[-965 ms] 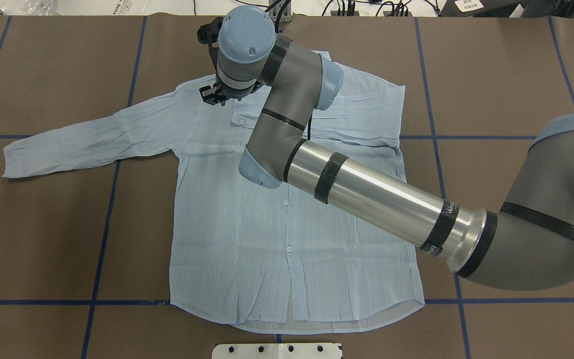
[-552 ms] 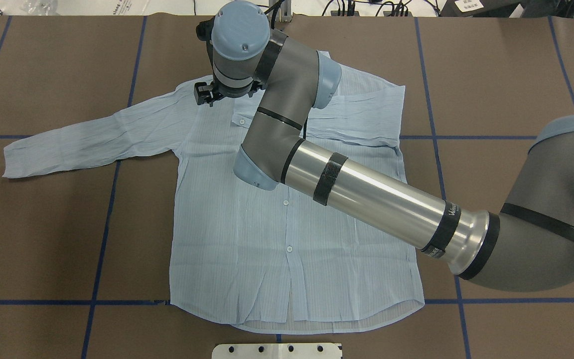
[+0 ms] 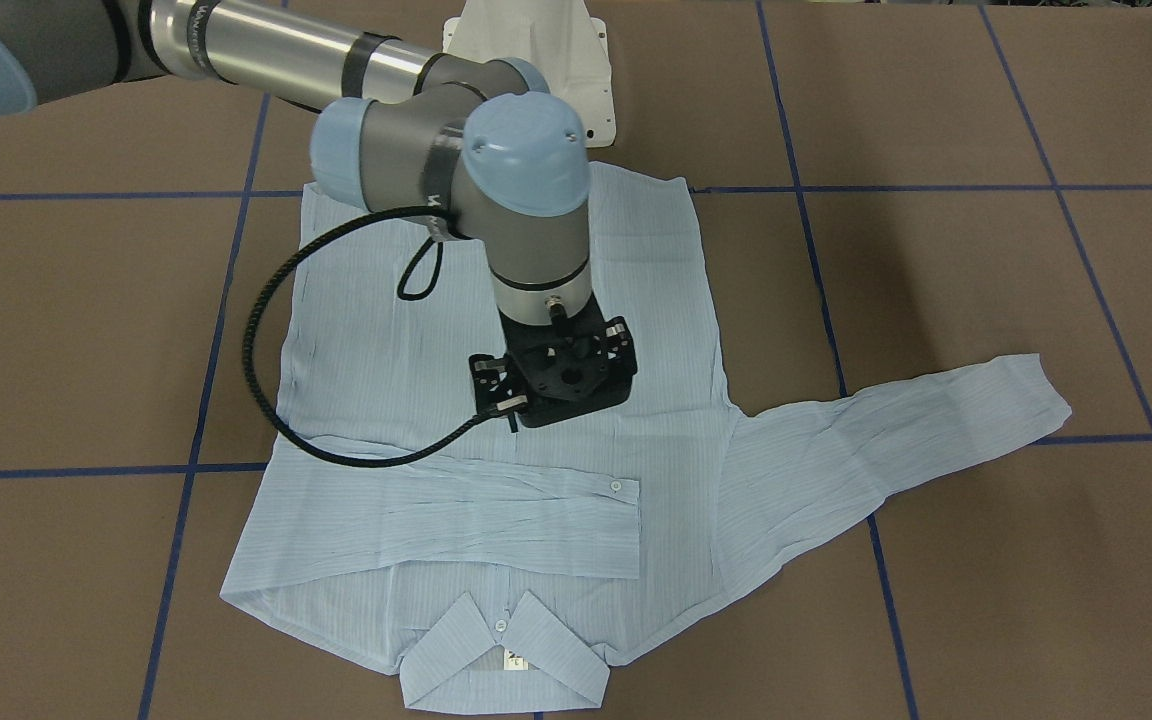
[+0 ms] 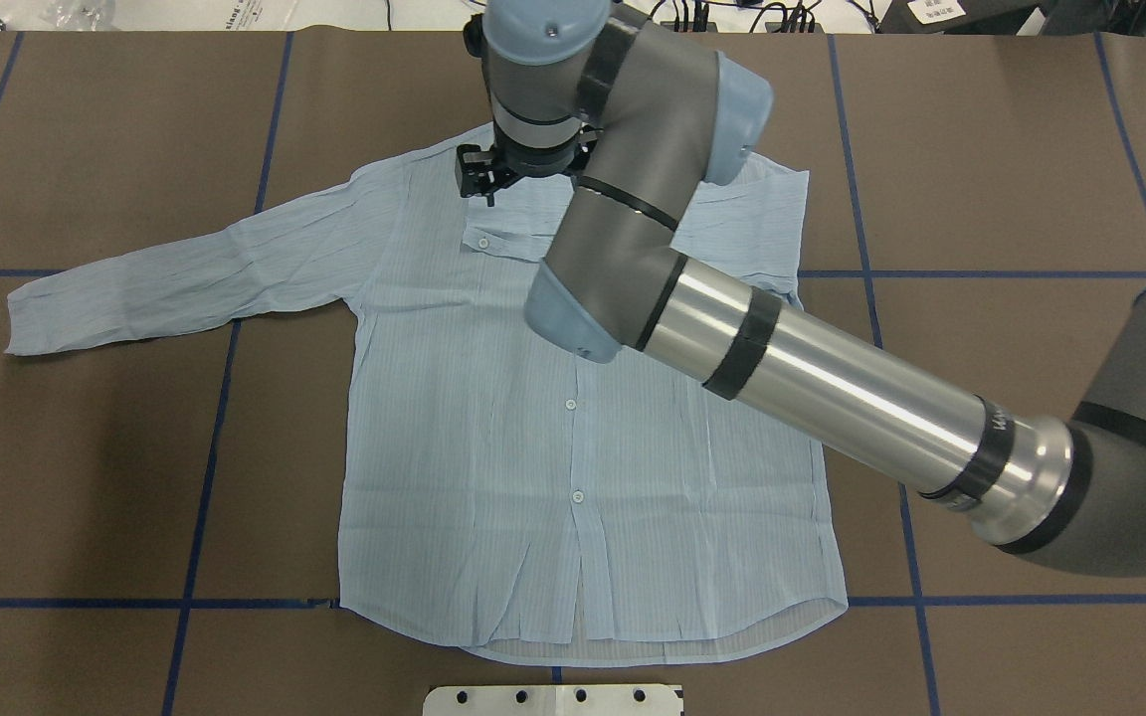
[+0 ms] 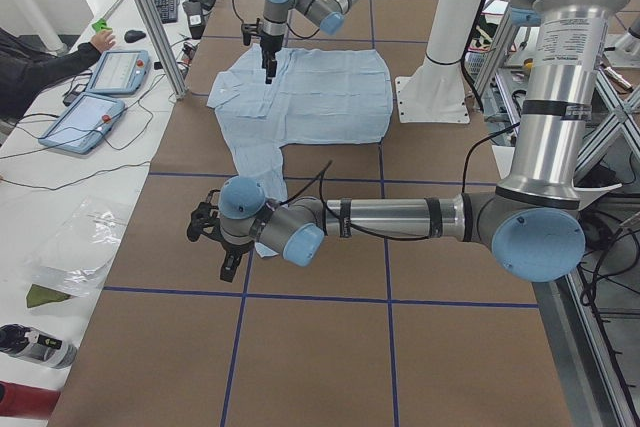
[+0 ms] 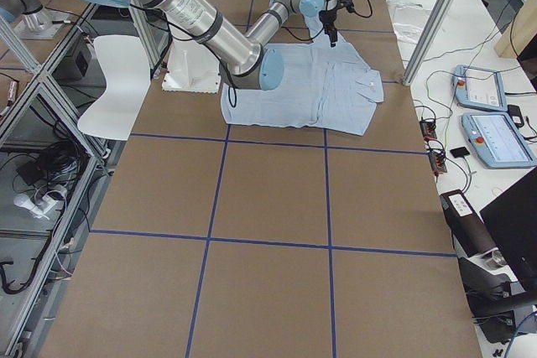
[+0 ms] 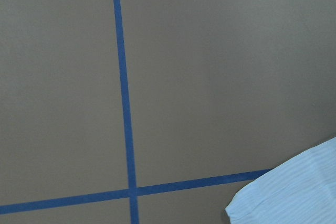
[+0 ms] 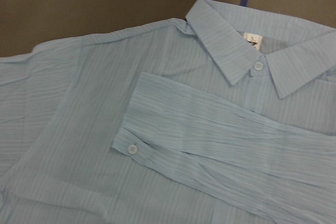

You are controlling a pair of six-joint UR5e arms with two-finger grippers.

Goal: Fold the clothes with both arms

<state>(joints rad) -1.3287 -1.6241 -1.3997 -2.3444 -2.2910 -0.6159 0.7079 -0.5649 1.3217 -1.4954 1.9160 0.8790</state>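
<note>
The light blue striped shirt (image 4: 493, 467) lies flat and buttoned on the brown table, collar (image 3: 506, 650) at the far side. One sleeve (image 3: 456, 520) is folded across the chest, cuff button up (image 8: 131, 148). The other sleeve (image 4: 185, 278) stretches out flat to the robot's left. My right gripper (image 3: 551, 385) hangs over the upper chest with its finger links spread and nothing in it. My left gripper (image 5: 212, 237) hovers over bare table beside the outstretched cuff (image 7: 294, 192). It is open.
Blue tape lines (image 4: 215, 398) mark a grid on the table. The white pedestal base (image 4: 553, 699) sits at the near edge. Beyond the far edge are two tablets (image 5: 100, 92) and a person's hand (image 5: 100, 42).
The right gripper has swung from over the shirt's left shoulder toward the middle of the chest near the collar. The shirt has not moved.
</note>
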